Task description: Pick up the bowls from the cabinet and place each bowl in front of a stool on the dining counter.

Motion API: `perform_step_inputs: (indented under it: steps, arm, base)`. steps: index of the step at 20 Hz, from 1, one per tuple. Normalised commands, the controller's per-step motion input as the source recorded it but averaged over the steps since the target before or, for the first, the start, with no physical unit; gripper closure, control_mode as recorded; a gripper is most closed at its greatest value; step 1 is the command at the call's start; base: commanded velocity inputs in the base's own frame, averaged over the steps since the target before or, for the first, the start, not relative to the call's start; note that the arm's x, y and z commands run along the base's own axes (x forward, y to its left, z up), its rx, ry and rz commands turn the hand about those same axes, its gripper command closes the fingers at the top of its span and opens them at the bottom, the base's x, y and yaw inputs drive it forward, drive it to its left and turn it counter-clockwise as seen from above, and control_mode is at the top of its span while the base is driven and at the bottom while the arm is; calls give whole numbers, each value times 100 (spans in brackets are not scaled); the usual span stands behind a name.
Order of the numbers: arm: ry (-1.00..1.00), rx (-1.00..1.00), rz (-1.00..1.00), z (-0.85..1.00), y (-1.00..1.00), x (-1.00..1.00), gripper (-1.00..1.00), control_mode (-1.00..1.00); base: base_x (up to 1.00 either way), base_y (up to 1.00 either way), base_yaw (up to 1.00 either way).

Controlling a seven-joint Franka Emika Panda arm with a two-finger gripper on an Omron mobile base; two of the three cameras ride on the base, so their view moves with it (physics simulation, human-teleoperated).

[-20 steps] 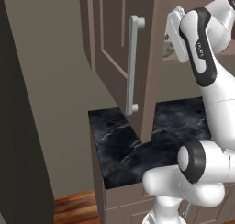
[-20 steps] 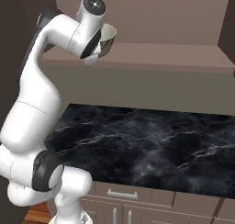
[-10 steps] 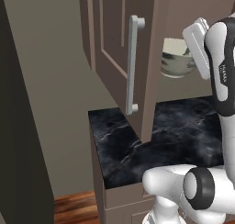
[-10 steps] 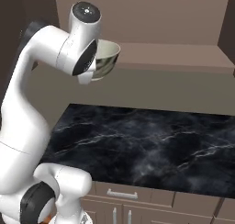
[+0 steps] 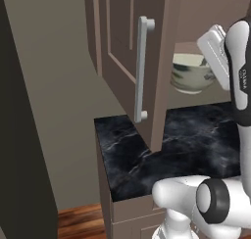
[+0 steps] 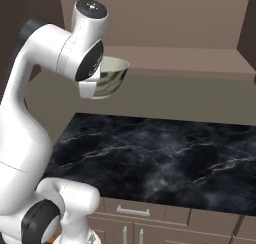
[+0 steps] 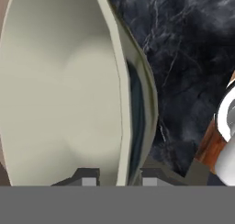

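Observation:
A cream-olive bowl (image 5: 190, 74) with dark green smudges hangs in the air just outside the open cabinet (image 5: 116, 36), beside its panelled door and silver bar handle (image 5: 141, 69). My gripper (image 7: 120, 177) is shut on the bowl's rim, one fingertip inside the bowl (image 7: 69, 90) and one outside. From the right base the bowl (image 6: 112, 79) shows tilted under my hand, above the black marble worktop. The dining counter and the stool are out of view.
A black white-veined worktop (image 6: 165, 158) over beige drawers (image 6: 131, 212) lies below the bowl. The open cabinet door stands edge-on left of the bowl. The cabinet's underside (image 6: 180, 63) runs above. A dark wall panel (image 5: 19, 135) stands at far left.
The arm has drawn the bowl out of the cabinet and lowered it a little towards the worktop. The grip on the rim has stayed the same.

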Motion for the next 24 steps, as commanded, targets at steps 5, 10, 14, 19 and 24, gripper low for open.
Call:
perform_step_inputs:
  steps: [5,10,14,19,24]
  arm:
    - [4,0,0,-8,0,-24,100,-100]
    - [0,0,0,-3,0,-8,100,100]
    - [0,0,0,0,0,0,100,100]
    - [0,0,0,0,0,0,100,100]
    - [0,0,0,0,0,0,100,100]
  base:
    - [0,0,0]
    - [-74,-16,-5]
    - [-100,-54,-37]
    - [-96,-28,-62]
    - [-68,-4,-80]
